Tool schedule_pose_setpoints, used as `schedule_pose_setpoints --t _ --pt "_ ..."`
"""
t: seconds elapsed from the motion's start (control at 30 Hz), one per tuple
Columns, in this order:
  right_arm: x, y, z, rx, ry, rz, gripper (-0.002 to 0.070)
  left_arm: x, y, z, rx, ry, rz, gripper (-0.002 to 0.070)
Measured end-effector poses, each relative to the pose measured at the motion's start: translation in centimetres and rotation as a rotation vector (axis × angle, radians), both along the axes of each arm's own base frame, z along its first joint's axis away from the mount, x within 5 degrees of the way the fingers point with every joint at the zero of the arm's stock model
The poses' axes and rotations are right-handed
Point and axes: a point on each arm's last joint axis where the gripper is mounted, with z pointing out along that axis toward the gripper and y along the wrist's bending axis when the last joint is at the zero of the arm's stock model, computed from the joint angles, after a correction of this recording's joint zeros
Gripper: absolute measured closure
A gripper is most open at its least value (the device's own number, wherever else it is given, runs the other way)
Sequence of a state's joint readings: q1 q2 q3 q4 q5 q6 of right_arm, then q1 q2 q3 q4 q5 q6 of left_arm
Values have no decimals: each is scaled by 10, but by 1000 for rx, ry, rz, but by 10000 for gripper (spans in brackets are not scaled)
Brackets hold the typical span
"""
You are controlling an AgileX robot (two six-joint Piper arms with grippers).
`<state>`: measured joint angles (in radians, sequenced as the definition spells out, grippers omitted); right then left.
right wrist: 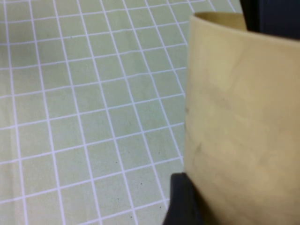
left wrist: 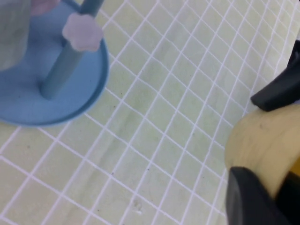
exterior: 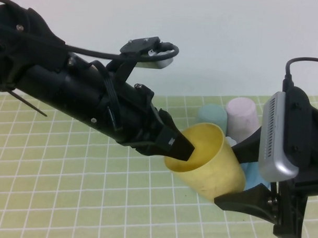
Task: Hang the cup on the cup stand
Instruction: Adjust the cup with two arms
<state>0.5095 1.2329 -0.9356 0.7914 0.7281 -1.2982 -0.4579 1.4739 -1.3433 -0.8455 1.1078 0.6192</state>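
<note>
Above the green gridded mat [exterior: 68, 163], the right tool grips the yellow cup [exterior: 209, 162].

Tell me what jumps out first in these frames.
The yellow cup hangs tilted above the green grid mat at centre, between both arms. The left gripper has a jaw inside its rim; the right gripper flanks its base. Behind it, mint and pink cups sit on the blue cup stand.
</note>
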Motion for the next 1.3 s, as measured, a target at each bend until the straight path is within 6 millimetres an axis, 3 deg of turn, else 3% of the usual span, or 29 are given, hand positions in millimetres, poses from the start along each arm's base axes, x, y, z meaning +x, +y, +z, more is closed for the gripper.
schedule_pose_setpoints --t 0.13,0.2,0.23,0.43,0.73,1.1,1.3 --pt "0 0 -1 -5 1 2 173 1 2 4 40 -35 -9 398" --pt "0 0 -1 -4 6 1 174 0 5 8 80 -51 -31 439" --pt "0 0 -1 -8 5 0 174 -1 6 11 91 -59 -41 405" --pt "1 -2 -3 -34 15 -18 174 -2 12 38 138 -186 -70 422" --pt "1 -3 -5 -51 26 -27 174 -28 26 67 110 -318 -94 422" --pt "-1 2 0 42 100 -53 174 -52 8 55 100 -380 -289 422" --pt "-4 2 -1 39 120 -35 174 -53 4 53 93 -378 -314 422"
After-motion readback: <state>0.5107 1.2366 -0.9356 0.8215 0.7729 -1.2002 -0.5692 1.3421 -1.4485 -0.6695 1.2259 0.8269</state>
